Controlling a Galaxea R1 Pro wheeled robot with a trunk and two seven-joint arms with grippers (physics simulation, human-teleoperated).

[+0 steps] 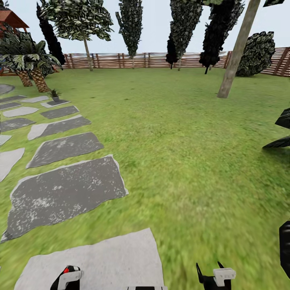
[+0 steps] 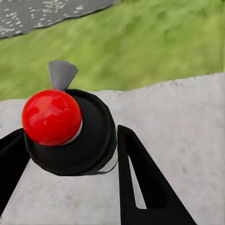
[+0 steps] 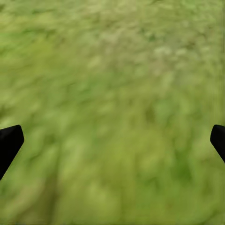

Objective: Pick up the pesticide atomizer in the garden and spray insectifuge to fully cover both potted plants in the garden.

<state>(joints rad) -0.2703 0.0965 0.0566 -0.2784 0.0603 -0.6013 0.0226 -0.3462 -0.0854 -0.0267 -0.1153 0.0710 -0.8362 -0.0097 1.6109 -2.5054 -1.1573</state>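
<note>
One potted plant (image 1: 54,95) sits upper left; left gripper (image 2: 70,154) fingers clench the pesticide atomizer (image 2: 65,133), right gripper (image 3: 112,140) released; I'd roll along the stepping stones (image 1: 64,193), nozzle forward.

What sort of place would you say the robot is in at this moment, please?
Most likely a fenced garden: a green lawn crossed by grey stepping stones, with trees along a brown slatted fence. The left gripper holds the atomizer above a pale stone.
</note>
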